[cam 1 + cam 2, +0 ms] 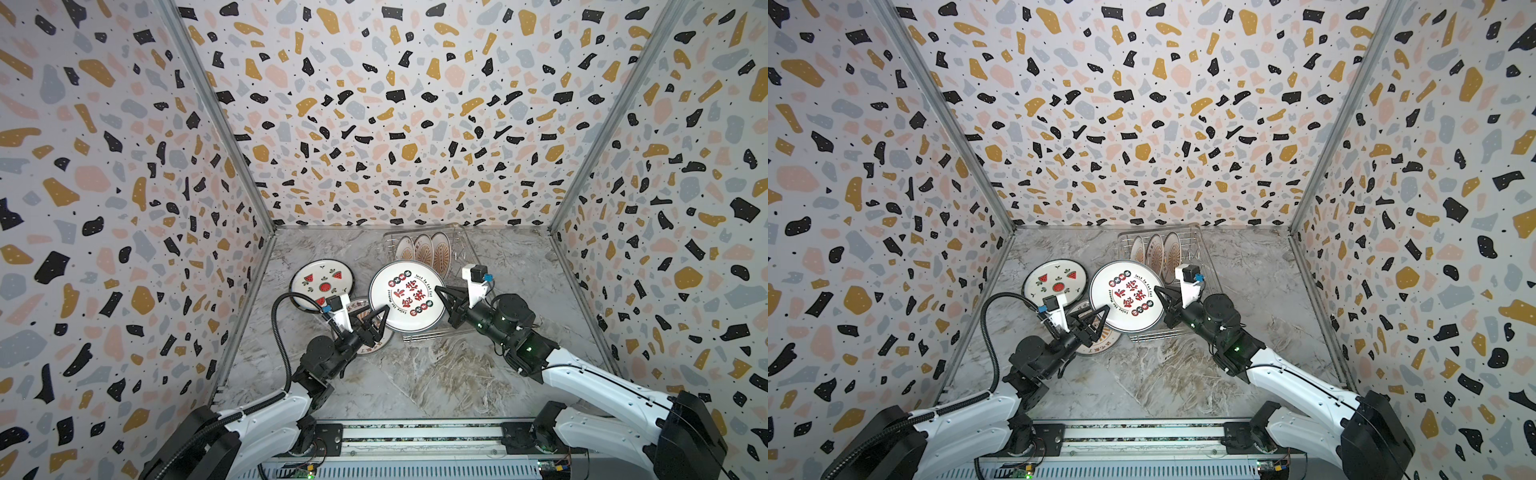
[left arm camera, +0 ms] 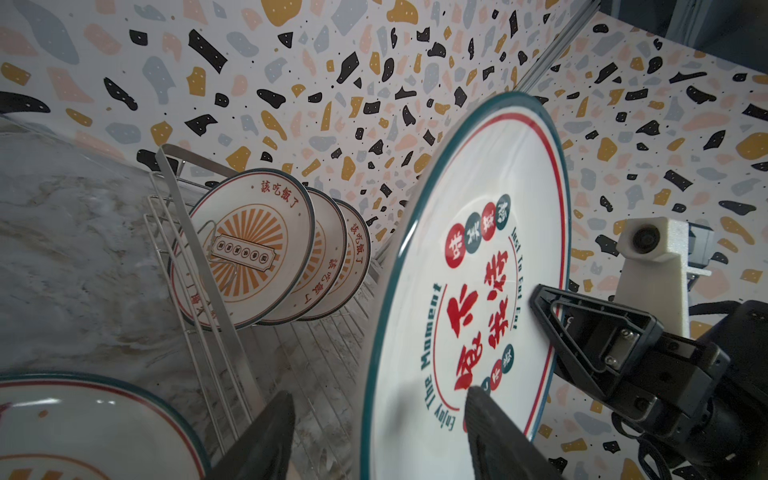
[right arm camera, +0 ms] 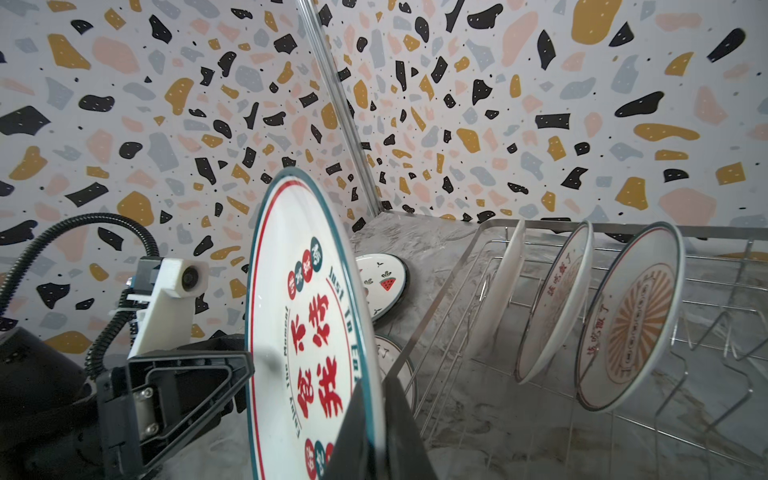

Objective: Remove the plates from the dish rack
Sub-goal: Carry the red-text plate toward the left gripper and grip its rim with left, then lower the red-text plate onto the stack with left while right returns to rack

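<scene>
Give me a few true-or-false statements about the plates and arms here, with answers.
1. The right end effector grips the lettered plate. True.
2. Five plates stand in the rack. False: three plates do.
3. The watermelon plate lies flat on the table. True.
4. The left end effector holds the watermelon plate. False: its jaws straddle the lettered plate's edge.

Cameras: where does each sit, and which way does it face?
Top views: overhead, looking down on the left arm, right arm and dish rack.
Left wrist: on the left arm, facing the lettered plate; own fingers showing.
Right wrist: on the right arm, facing that plate too; own fingers showing.
Shared: both wrist views show the three racked plates.
</scene>
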You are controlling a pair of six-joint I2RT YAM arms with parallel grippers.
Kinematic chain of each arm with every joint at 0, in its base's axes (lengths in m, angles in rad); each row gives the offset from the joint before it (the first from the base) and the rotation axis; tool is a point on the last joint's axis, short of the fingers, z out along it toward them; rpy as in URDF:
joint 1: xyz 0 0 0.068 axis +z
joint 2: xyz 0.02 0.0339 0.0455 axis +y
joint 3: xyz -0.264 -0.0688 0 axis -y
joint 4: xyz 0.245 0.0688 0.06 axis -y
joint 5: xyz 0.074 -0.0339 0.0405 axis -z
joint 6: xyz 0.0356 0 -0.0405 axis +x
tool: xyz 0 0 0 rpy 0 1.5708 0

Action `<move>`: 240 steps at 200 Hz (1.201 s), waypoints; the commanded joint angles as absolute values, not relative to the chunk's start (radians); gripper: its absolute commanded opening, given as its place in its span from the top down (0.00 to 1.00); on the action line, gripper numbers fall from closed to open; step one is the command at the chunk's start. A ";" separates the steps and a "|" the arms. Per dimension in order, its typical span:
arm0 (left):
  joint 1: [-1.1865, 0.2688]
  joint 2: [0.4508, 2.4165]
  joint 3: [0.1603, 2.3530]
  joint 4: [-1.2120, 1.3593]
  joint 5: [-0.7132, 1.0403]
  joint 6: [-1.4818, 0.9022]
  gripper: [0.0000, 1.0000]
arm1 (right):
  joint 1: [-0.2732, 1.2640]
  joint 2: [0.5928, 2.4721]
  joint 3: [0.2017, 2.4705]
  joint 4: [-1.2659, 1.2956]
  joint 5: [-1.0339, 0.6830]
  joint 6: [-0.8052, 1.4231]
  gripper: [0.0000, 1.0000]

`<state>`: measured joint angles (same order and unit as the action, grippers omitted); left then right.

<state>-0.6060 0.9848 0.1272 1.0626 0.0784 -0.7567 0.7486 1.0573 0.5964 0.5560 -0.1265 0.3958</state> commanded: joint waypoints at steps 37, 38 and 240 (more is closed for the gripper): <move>-0.602 0.964 0.110 1.124 0.128 -0.788 0.73 | 0.707 1.065 0.561 0.751 -0.242 0.492 1.00; -0.603 0.965 0.110 1.123 0.128 -0.790 0.74 | 0.706 1.065 0.560 0.751 -0.242 0.493 1.00; -0.592 0.974 0.138 1.071 0.076 -0.928 1.00 | 0.713 1.303 0.591 0.777 -0.283 0.479 0.36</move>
<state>-0.6029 1.0088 0.1123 1.0431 0.1146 -0.9245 0.6914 1.2980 0.5285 0.7925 -0.2928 0.5312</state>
